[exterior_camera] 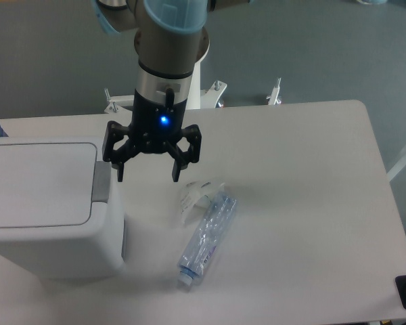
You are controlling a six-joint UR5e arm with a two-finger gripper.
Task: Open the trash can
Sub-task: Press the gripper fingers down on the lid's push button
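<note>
My gripper [148, 175] hangs spread wide, holding nothing; the trash can [44, 203] sits shut at the table's right edge, its grey push tab [102, 181] just beside my right finger.
</note>
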